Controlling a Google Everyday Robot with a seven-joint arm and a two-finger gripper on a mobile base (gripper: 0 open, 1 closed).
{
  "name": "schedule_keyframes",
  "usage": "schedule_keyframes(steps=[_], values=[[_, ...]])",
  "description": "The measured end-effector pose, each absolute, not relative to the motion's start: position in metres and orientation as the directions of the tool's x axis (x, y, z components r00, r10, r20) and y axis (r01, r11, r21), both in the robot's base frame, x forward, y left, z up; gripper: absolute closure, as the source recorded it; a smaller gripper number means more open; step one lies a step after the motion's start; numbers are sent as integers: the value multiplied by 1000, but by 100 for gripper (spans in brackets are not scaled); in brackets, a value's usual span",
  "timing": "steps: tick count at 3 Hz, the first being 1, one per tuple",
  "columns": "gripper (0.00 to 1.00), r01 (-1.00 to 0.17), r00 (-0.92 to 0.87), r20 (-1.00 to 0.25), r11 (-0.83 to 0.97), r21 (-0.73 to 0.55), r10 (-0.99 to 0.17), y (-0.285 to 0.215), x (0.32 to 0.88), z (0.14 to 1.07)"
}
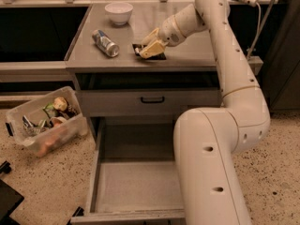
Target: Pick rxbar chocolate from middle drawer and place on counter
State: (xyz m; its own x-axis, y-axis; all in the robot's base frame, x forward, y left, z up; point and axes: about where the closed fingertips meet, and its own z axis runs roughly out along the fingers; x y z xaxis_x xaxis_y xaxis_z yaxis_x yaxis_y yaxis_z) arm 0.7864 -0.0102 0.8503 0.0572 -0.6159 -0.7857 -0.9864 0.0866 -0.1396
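Observation:
The rxbar chocolate [161, 56] shows as a small black flat bar lying on the counter [197, 50], the grey top of the cabinet. My gripper [151, 49] reaches down from the right and rests right over the bar, covering its middle. The bar's dark ends stick out on both sides of the gripper. Low in the view the middle drawer [136, 186] is pulled out, showing a bare grey floor.
A silver can [105, 42] lies on its side on the counter, left of the bar. A white bowl [118, 11] stands at the back. A closed drawer with a dark handle [152, 99] sits above the open one. A clear bin of snacks [44, 121] stands on the floor at left.

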Motion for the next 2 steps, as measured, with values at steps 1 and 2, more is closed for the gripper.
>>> schedule_keyframes(steps=[1,2], values=[[11,-986,57,-786,87,-140,-616,-10,786,850],[0,-986,57,-786,87,-140,-616,-10,786,850]])
